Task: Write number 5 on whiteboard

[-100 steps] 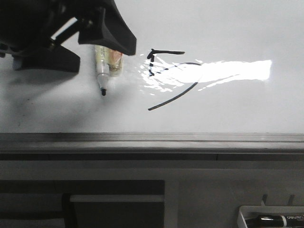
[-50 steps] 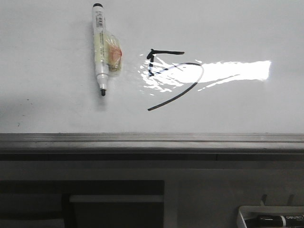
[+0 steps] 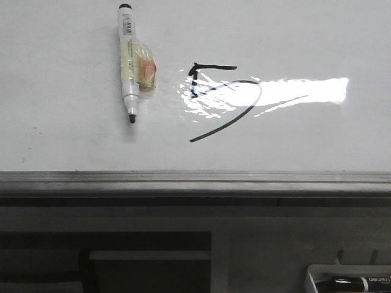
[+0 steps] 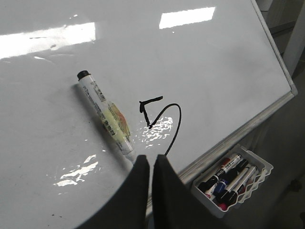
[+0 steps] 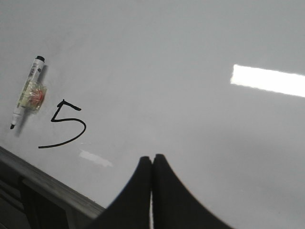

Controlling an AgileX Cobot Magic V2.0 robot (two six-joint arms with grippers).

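5 complete on whiteboard, marker lies beside; both pincers together, should retract clear without smudging ink.

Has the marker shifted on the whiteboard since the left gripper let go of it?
No. The marker lies at the same spot left of the number 5, tip toward the grey rail.

A glossy, smooth white surface is shown by the whiteboard, with glare mirrored across it. Its rail appears to be brushed grey metal. The marker looks plastic, wrapped in shiny clear tape.
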